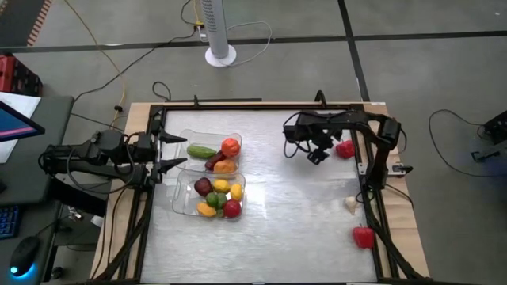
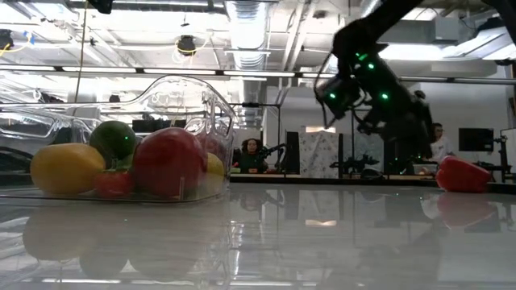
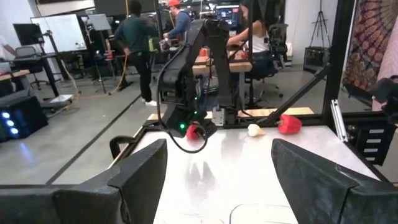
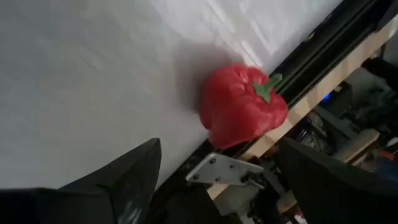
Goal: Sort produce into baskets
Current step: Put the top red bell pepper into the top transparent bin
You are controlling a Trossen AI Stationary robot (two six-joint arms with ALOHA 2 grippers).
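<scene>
Red pepper (image 4: 244,106) ahead of the right gripper (image 1: 318,152), whose fingers are spread wide and empty.
Best to lower squarely over it near the table's right rail before closing; two baskets (image 1: 188,143) wait side by side, beside the left gripper (image 1: 173,151), also open.

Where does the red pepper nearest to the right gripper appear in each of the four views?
High view: red pepper beside the right gripper, by the table's right frame rail.
Low view: far right.
Left wrist view: centre, under the right arm.
Right wrist view: centre.
Shared landmark: the frame rail.
</scene>
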